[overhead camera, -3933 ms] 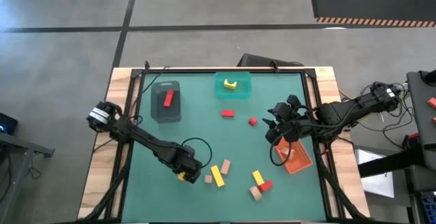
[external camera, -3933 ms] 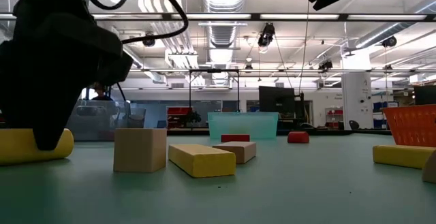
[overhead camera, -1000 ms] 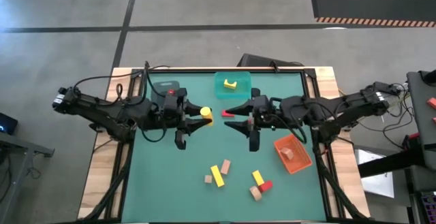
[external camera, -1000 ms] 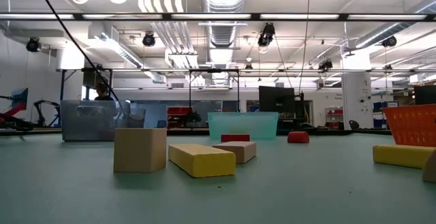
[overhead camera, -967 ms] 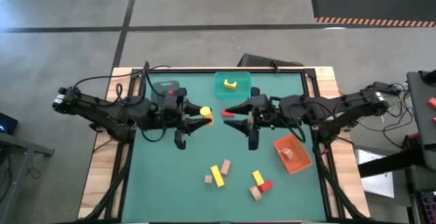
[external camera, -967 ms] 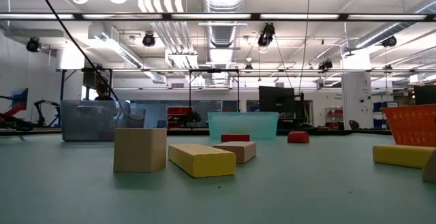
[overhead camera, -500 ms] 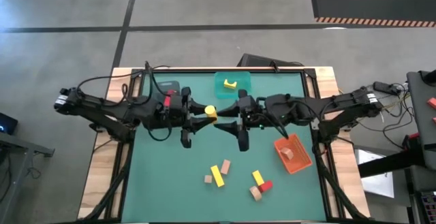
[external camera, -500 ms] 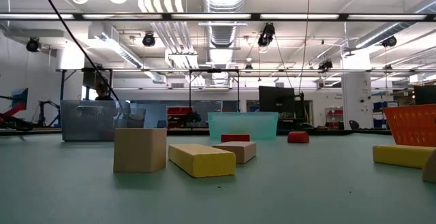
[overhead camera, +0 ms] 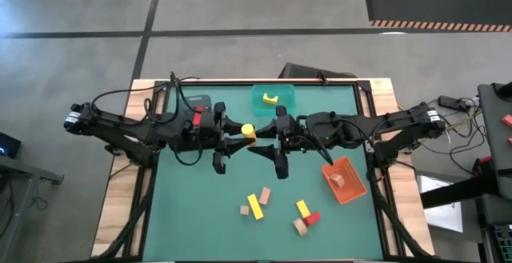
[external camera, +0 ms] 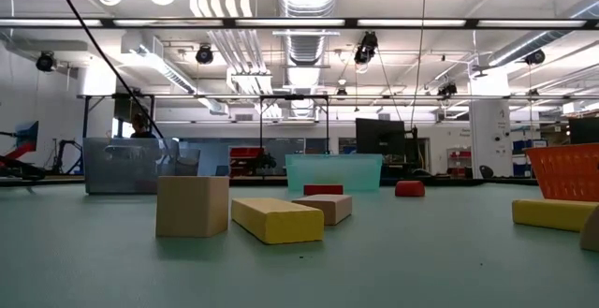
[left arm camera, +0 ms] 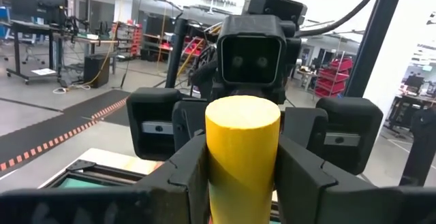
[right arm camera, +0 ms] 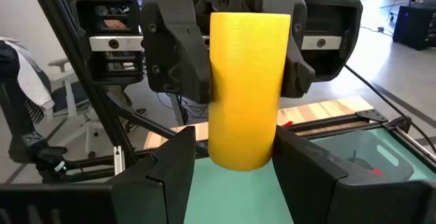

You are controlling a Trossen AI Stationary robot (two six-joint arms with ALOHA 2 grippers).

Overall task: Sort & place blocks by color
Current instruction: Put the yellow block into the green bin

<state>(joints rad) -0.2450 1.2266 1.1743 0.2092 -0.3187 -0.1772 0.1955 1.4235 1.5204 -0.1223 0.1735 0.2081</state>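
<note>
yellow, round and smooth, the short yellow cylinder block point(overhead camera: 248, 130) hangs in mid-air over the far middle of the green table mat point(overhead camera: 200, 207), pinched at one end by the left gripper point(overhead camera: 238, 136). the right gripper point(overhead camera: 259, 139) faces it from the right with fingers spread either side of the free end, not visibly pressing yet. it looks like a handover.

judging by its look, the piece is light, stiff painted wood or plastic, not fragile; the curved, glossy side could roll or slip between flat pads, so a hold across its middle, square to the axis, seems safest.

the teal bin point(overhead camera: 273, 100), already holding a yellow piece, sits just beyond on the far side. other blocks lie loose near the front: a yellow bar point(overhead camera: 255, 206) and a tan cube point(overhead camera: 244, 210).
</note>
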